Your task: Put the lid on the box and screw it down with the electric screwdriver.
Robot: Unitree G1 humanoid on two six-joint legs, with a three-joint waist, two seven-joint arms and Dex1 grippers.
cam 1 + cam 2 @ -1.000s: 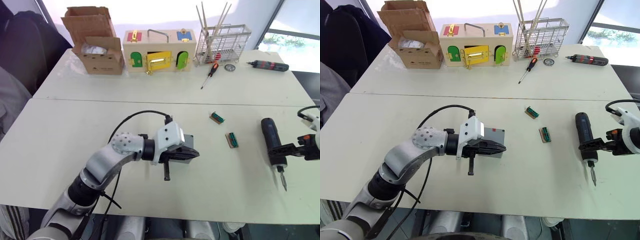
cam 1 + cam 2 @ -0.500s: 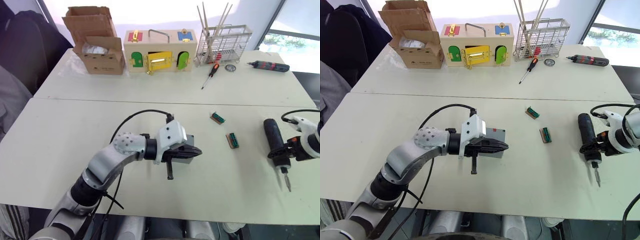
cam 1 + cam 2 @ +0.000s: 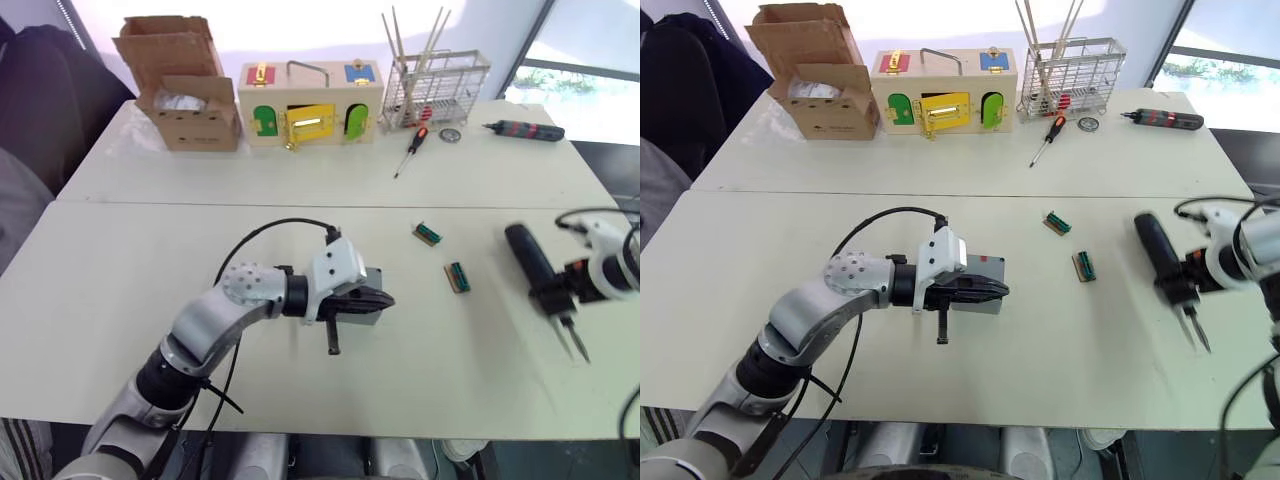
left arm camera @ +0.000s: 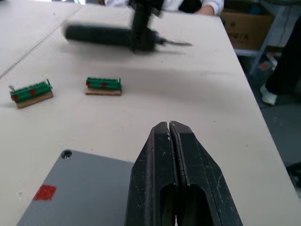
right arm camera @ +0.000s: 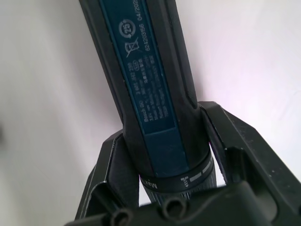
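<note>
Grey plastic box [image 3: 980, 283] with red mark, flat on the white table [image 3: 760, 250] near its middle, partly under the left end effector [image 3: 380, 299]. Left fingers [image 4: 176, 188] pressed together, empty, just over the box's top edge. Farther right, two small green terminal blocks [image 3: 458, 277] on the table, well apart from the box. At far right, black electric screwdriver [image 3: 533, 262] clamped across its body between the right end effector's [image 3: 556, 290] fingers [image 5: 244, 141], metal bit [image 3: 1196, 331] angled toward the near table edge. Along the far edge: cardboard carton [image 3: 185, 85], wooden box with coloured doors [image 3: 308, 105], wire rack [image 3: 437, 85], orange-and-black screwdriver [image 3: 410, 150].
</note>
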